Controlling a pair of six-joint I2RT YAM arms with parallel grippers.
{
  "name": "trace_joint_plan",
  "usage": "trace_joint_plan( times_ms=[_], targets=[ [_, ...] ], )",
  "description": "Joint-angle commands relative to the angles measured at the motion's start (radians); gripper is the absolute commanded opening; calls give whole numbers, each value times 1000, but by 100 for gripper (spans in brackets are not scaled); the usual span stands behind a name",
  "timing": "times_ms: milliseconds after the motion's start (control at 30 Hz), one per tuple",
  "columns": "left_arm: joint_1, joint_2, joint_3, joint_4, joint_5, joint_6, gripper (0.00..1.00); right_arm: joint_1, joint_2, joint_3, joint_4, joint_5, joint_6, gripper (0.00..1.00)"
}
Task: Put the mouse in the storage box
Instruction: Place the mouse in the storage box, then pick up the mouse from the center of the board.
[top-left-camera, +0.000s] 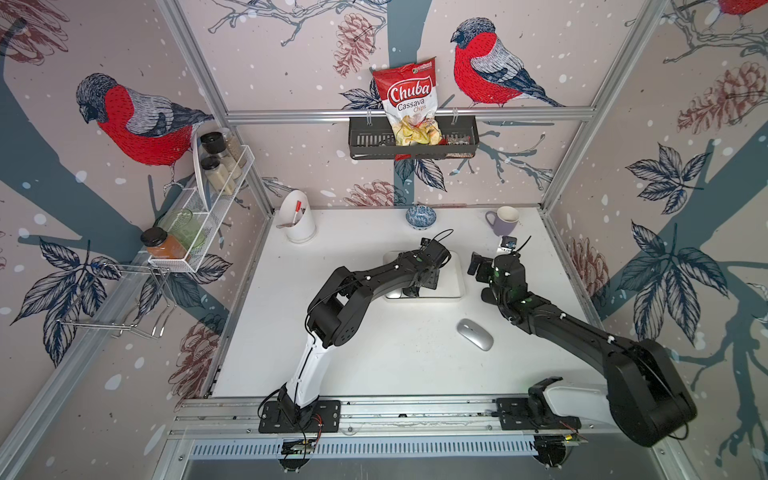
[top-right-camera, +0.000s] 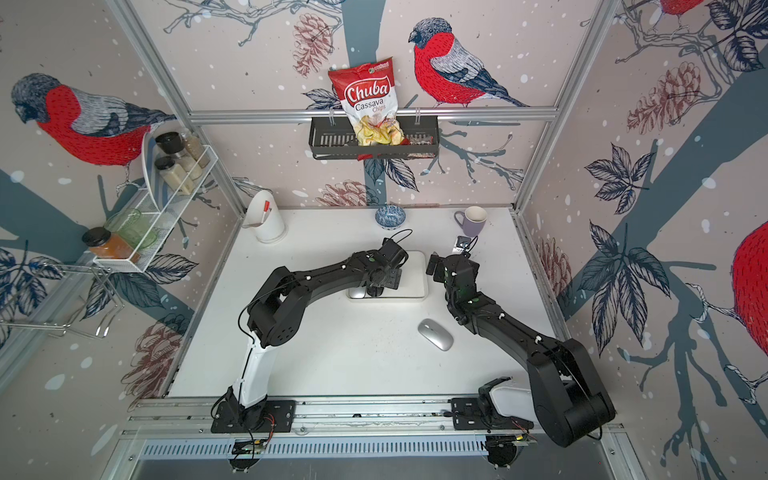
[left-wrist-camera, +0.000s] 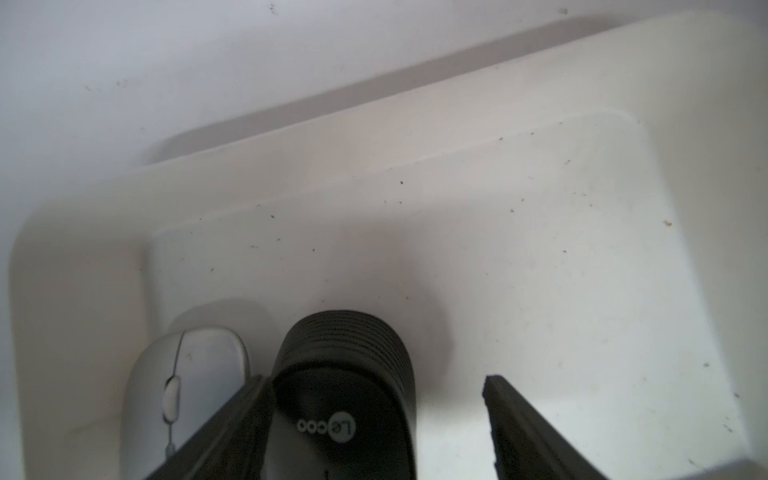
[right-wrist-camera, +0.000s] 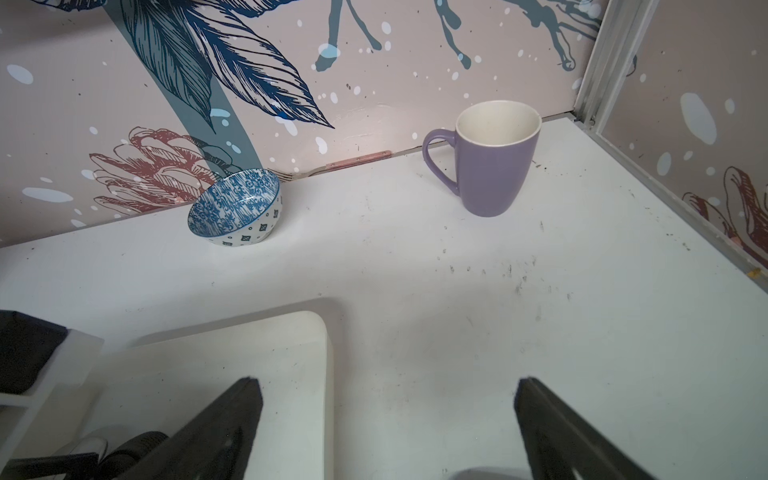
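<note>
Left claw (left-wrist-camera: 376, 378) hangs low inside the box (left-wrist-camera: 291, 166), its jaws part-open around the black mouse (left-wrist-camera: 345, 374). One finger (left-wrist-camera: 232, 428) lies against the mouse's side and the other finger (left-wrist-camera: 519, 424) stands clear of it, so nothing is gripped. Right claw (right-wrist-camera: 386, 415) is spread wide and holds nothing, hovering over the box's right edge with one finger above the box floor and one above the bare surface (top-left-camera: 374, 365). That white surface is walled at the back and both sides and has a rail along the front. The box (top-left-camera: 455, 270) sits right of centre, its long sides running left to right. It holds two mice, flat and side by side with parallel long axes. They are the black one and a silver mouse (left-wrist-camera: 187, 374), which is tucked into the near-left corner in both top views (top-left-camera: 392, 294), wheel end toward a rim. The box floor beyond the black mouse lies open. At the back stand a white holder (top-left-camera: 297, 222) with utensils in it, a purple mug (right-wrist-camera: 490, 166) upright, and a blue bowl (right-wrist-camera: 237, 208) upright. A loose mouse (top-left-camera: 475, 334) lies flat on the surface in front of the box, well apart from it. Its long axis slants from back-left to front-right, and which end is the front I cannot tell. Open surface lies to its left and front, and the right arm passes near its right side.
</note>
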Motion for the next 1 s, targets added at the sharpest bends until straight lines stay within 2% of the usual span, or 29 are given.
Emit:
trace_joint_plan(
  times_ms=[0, 500, 633, 733, 833, 900, 967],
  targets=[
    [5, -18, -14, -36, -51, -22, 83, 1, -4, -9, 23, -8, 4, 100],
    [15, -79, -50, -47, -120, -93, 84, 2, -19, -50, 13, -30, 6, 100],
    [19, -120, -65, -37, -126, -103, 84, 13, -11, -27, -50, -33, -14, 100],
    [19, -181, -109, 6, -107, -95, 84, 45, -11, 17, -174, -42, -10, 100],
    [19, -342, -280, 214, -34, -34, 85, 128, -19, 55, -333, -27, -5, 100],
    [18, -520, -487, 463, 35, 54, 90, 177, -50, 77, -468, -24, 49, 100],
    [21, -672, -690, 661, 33, 120, 95, 188, -43, 94, -594, -79, 125, 100]
  ],
)
